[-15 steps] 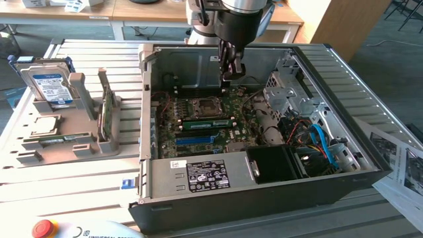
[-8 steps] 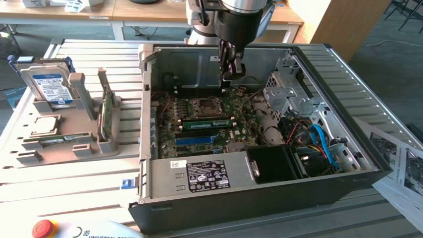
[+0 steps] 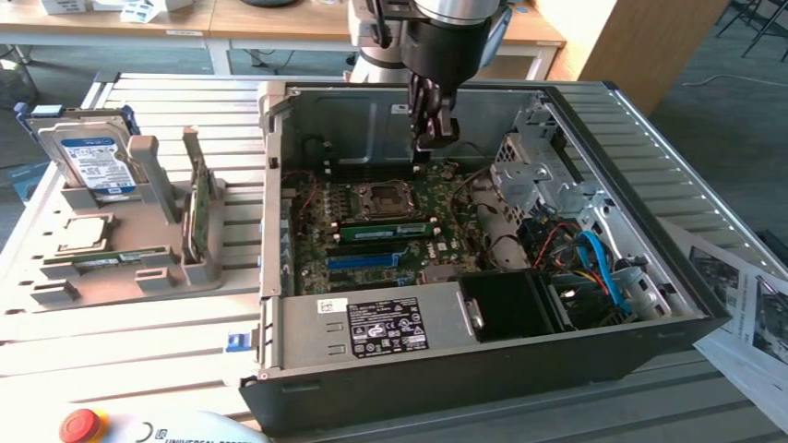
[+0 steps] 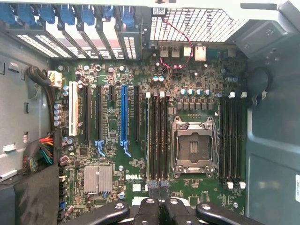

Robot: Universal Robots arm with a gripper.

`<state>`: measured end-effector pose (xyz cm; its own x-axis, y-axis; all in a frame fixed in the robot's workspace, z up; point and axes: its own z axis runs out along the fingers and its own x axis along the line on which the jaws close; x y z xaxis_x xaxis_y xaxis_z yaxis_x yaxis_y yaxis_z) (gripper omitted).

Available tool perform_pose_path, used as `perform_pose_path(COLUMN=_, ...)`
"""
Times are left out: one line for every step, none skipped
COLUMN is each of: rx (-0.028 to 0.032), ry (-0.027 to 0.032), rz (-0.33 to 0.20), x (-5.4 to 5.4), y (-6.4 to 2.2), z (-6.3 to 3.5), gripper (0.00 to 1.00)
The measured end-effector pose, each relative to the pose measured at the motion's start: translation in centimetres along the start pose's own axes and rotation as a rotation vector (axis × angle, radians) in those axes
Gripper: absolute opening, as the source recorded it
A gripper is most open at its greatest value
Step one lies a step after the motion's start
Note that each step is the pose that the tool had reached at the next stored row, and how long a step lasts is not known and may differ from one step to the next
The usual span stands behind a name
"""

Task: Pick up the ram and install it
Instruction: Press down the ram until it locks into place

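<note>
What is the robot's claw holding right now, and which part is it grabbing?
Nothing is held. The end effector is shut with nothing between its fingers, hanging over the motherboard inside the open computer case.

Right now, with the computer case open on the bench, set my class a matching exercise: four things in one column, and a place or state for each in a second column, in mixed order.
Things:
1. ram
2. hard drive
3. gripper
4. red button

Places or states:
A. standing in the grey holder at the exterior view's left
B. at the exterior view's lower left corner, outside the case
C. in a slot on the motherboard, beside the processor socket
D. shut, above the motherboard inside the case

Pairs: 1-C, 2-A, 3-D, 4-B
</note>
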<state>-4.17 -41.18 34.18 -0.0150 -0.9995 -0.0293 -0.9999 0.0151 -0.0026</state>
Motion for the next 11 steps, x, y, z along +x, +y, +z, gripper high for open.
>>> perform_pose_path(rx=0.0000, ry=0.0001, rz=0.000, x=0.00, y=-0.10, z=0.00, gripper=0.11)
perform_pose_path(rx=-0.0001, ry=0.0001, rz=0.000, x=0.00, y=-0.16, z=-0.01, gripper=0.11)
perform_pose_path(rx=-0.0001, ry=0.0002, rz=0.000, x=0.00, y=-0.23, z=-0.01, gripper=0.11)
perform_pose_path(rx=-0.0001, ry=0.0002, rz=0.000, x=0.01, y=-0.28, z=-0.01, gripper=0.11)
perform_pose_path(rx=-0.0001, ry=0.0002, rz=0.000, x=0.01, y=-0.35, z=-0.01, gripper=0.11)
perform_pose_path(rx=-0.0002, ry=0.0001, rz=0.000, x=0.02, y=-0.42, z=-0.01, gripper=0.11)
perform_pose_path(rx=-0.0002, ry=0.0001, rz=0.000, x=0.02, y=-0.48, z=0.00, gripper=0.11)
perform_pose_path(rx=-0.0002, ry=0.0000, rz=0.000, x=0.04, y=-0.55, z=0.00, gripper=0.11)
perform_pose_path(rx=-0.0003, ry=0.0000, rz=0.000, x=0.04, y=-0.62, z=0.00, gripper=0.11)
perform_pose_path(rx=-0.0003, ry=0.0000, rz=0.000, x=0.05, y=-0.69, z=0.00, gripper=0.11)
perform_pose_path(rx=-0.0003, ry=0.0001, rz=0.000, x=0.07, y=-0.77, z=0.00, gripper=0.11)
